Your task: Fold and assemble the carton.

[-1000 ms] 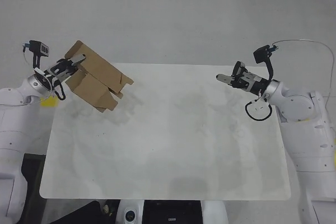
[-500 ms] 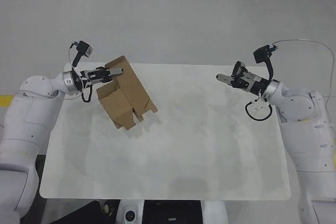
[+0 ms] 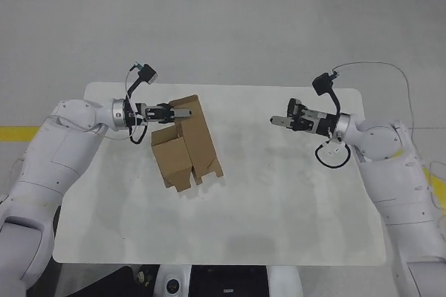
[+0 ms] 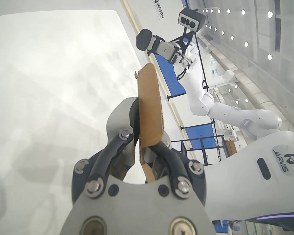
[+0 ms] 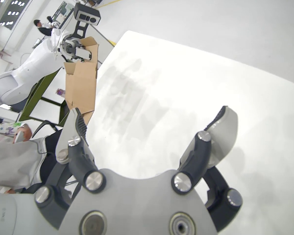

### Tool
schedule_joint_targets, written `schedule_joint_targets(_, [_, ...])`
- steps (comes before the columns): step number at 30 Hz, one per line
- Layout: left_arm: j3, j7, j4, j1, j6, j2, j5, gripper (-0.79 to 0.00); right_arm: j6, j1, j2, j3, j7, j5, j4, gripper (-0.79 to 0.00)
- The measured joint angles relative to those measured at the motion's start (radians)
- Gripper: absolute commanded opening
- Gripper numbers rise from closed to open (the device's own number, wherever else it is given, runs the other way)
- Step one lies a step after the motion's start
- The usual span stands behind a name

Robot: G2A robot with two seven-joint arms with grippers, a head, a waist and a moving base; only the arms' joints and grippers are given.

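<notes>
Left gripper (image 3: 178, 113) in upper left of top view, clamped on top flap of carton (image 3: 187, 148); left wrist view shows cardboard edge pinched between fingers. Carton brown, partly folded, hangs tilted from gripper over left-centre of table (image 3: 282, 215), loose flaps at its lower end. Carton touching table or not: cannot tell. Right gripper (image 3: 277, 119) upper right of centre, over table, fingers spread wide, empty, well apart from carton.

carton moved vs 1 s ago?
Yes. The carton, clamped in the left pincer, has swung from the table's far-left corner inward over the tabletop, toward its middle.
</notes>
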Motion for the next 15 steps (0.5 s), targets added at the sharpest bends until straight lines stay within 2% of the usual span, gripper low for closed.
schedule_joint_targets(7, [0.084, 0.009, -0.060, -0.011, -0.009, 0.010, -0.015, -0.785, -0.084, 0.104, -0.038, -0.154, 0.121, 0.203, 0.152, 0.000])
schedule_joint_targets(15, [0.164, 0.031, -0.091, -0.035, -0.031, 0.011, -0.073, -0.785, -0.068, 0.201, -0.081, -0.359, 0.152, 0.371, 0.227, 0.000])
